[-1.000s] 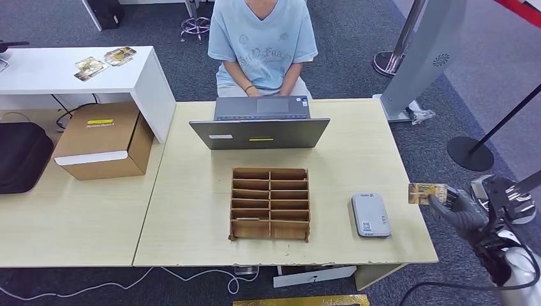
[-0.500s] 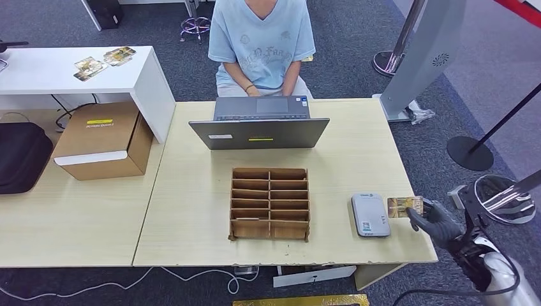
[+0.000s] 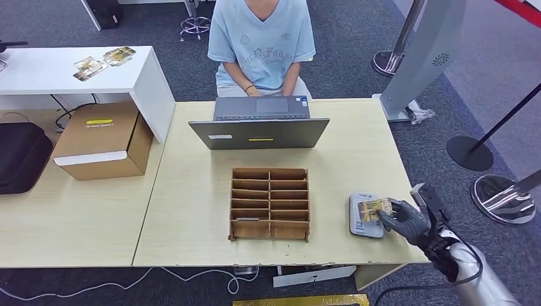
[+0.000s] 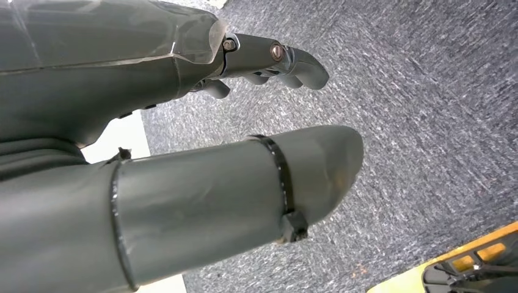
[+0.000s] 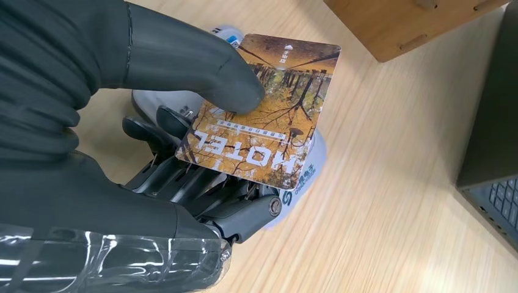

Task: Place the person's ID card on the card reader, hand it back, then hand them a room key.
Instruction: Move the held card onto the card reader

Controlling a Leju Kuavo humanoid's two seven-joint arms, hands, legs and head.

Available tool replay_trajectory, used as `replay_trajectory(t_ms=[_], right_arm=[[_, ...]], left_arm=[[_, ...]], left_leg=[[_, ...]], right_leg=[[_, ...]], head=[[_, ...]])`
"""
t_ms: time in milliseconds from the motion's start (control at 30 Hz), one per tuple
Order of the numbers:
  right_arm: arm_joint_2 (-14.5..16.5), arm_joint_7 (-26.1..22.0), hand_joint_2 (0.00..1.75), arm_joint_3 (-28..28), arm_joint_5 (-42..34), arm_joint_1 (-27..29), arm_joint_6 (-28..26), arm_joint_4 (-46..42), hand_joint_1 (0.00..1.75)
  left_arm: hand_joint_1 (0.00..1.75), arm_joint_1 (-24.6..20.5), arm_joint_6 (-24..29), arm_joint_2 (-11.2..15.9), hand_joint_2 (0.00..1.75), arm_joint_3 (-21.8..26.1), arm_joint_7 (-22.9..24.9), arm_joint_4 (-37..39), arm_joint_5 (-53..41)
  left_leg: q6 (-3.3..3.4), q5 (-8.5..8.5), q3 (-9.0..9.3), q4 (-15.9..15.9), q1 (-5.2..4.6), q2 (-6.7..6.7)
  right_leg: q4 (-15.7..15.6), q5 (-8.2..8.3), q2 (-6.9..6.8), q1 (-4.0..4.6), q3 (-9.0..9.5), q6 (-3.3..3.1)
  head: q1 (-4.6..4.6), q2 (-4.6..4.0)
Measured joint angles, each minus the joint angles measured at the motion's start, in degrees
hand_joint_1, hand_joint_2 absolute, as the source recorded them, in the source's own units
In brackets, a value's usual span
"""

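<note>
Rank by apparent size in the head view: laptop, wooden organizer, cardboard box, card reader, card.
1. Cardboard box, laptop and wooden organizer: too alike to rank.
2. Card reader, partly covered.
3. Card, pinched by the right hand.

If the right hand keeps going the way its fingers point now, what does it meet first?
Probably the wooden slotted organizer. The right hand, holding the card over the card reader, points across the desk toward it. Bare tabletop lies between, though height is unclear.
</note>
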Motion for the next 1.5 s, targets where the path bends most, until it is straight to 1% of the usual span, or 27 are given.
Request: replay_trajectory(t_ms=[233, 600, 900, 1200, 1500], right_arm=[[1.1, 0.2, 1.75, 1.4, 1.6, -1.4, -1.6, 1.1, 1.75], [1.3, 0.6, 1.75, 1.9, 2.2, -2.3, -3.9, 2.1, 1.75], [1.2, 0.6, 1.75, 1.4, 2.5, -2.3, -8.2, 3.2, 1.75], [1.2, 1.6, 1.75, 0.6, 3.1, -2.9, -8.7, 3.4, 1.75], [1.2, 1.5, 1.75, 0.9, 5.2, -3.9, -9.5, 4.0, 1.75]], left_arm=[[0.00, 0.0, -0.2, 0.0, 0.00, 0.0, 0.1, 0.0, -0.1], [0.00, 0.0, -0.4, 0.0, 0.00, 0.2, 0.1, 0.0, -0.1], [0.00, 0.1, -0.1, 0.0, 0.00, 0.4, 0.1, 0.0, -0.2], [0.00, 0.0, 0.5, -0.1, 0.00, 0.4, 0.1, 0.0, -0.2], [0.00, 0.0, 0.5, -0.2, 0.00, 0.4, 0.1, 0.0, -0.5]], left_leg=[[0.00, 0.00, 0.02, 0.0, 0.00, 0.00], [0.00, 0.00, 0.04, 0.0, 0.00, 0.00], [0.00, 0.00, 0.03, 0.0, -0.01, 0.00], [0.00, 0.00, 0.03, 0.0, -0.01, 0.00], [0.00, 0.00, 0.02, 0.0, -0.01, 0.00]], right_leg=[[0.0, 0.00, 0.00, 0.00, 0.01, 0.00], [0.0, 0.01, -0.01, -0.01, 0.02, 0.00], [0.0, 0.01, -0.01, -0.01, 0.01, 0.00], [0.0, 0.01, 0.00, -0.01, 0.01, 0.00], [0.0, 0.01, -0.01, -0.01, 0.01, 0.00]], head=[[0.00, 0.00], [0.01, 0.00], [0.00, 0.00], [0.01, 0.00], [0.01, 0.00]])
